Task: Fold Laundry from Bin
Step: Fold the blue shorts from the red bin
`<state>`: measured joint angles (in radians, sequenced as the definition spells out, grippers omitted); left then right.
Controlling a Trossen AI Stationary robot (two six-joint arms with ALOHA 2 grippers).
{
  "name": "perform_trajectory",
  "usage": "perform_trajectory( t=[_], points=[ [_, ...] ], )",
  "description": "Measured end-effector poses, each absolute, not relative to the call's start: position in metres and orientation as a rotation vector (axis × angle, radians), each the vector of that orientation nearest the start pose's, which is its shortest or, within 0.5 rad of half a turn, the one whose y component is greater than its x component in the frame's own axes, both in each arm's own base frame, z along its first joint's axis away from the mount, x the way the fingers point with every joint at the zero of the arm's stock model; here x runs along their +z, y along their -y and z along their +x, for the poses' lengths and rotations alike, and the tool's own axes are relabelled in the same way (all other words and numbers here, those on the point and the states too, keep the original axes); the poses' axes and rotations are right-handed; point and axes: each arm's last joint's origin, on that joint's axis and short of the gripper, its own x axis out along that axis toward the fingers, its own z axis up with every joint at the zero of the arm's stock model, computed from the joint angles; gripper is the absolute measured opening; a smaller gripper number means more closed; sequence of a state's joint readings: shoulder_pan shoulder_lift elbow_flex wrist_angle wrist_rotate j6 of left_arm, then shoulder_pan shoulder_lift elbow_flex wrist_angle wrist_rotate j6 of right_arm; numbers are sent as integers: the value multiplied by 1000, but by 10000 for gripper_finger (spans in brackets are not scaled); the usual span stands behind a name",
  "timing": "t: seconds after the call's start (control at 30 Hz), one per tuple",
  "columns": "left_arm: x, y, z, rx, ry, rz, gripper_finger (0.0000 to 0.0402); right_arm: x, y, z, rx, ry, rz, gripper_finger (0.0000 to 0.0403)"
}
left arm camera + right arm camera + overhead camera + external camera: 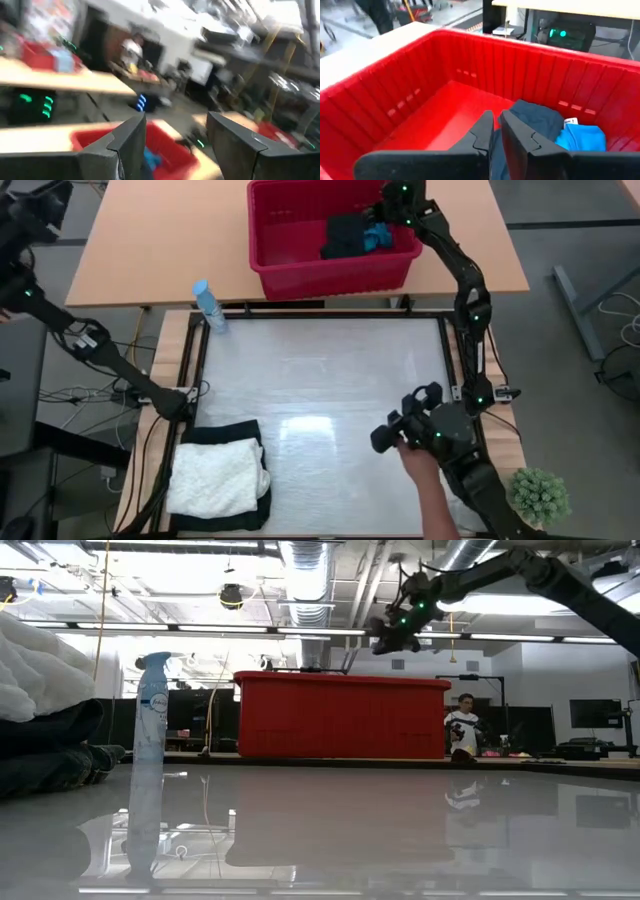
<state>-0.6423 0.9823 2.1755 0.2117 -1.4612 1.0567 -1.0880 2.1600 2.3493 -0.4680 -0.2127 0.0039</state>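
Over the bin (pixel 290 275), right tool (pixel 496 131) hangs nearly closed.

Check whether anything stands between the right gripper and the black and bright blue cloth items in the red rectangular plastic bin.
Nothing visible does. The right gripper hangs over the open-topped red bin, directly above the black garment; the blue garment lies beside it.

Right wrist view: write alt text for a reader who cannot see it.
The right gripper, fingers nearly shut and holding nothing, hangs over the red bin. Inside the bin lie a dark garment and a bright blue cloth; the rest of its floor is bare.
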Motion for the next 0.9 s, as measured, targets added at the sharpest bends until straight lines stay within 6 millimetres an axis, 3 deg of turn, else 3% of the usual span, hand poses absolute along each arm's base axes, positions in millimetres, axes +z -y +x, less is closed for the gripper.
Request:
perform_trajectory(
  t=[0.13,0.27,0.37,0.5,0.6,0.7,0.77,0.9],
  points=[
    [649,-57,-12,661,193,-185,199,400,425,242,-833,-272,89,62],
    [659,-26,16,311,392,-144,199,401,421,249,-808,-291,32,62],
    [664,-5,26,215,456,-139,199,401,419,252,-797,-301,14,62],
    [669,33,45,297,460,18,199,401,418,252,-794,-296,11,62],
    [666,76,75,403,474,152,199,402,419,252,-776,-288,9,62],
    [658,102,107,541,383,205,199,403,419,252,-775,-284,6,62],
    [657,98,124,667,332,203,199,403,419,252,-775,-284,6,62],
    [657,69,161,942,331,183,199,404,419,252,-772,-271,-2,62]
  ],
)
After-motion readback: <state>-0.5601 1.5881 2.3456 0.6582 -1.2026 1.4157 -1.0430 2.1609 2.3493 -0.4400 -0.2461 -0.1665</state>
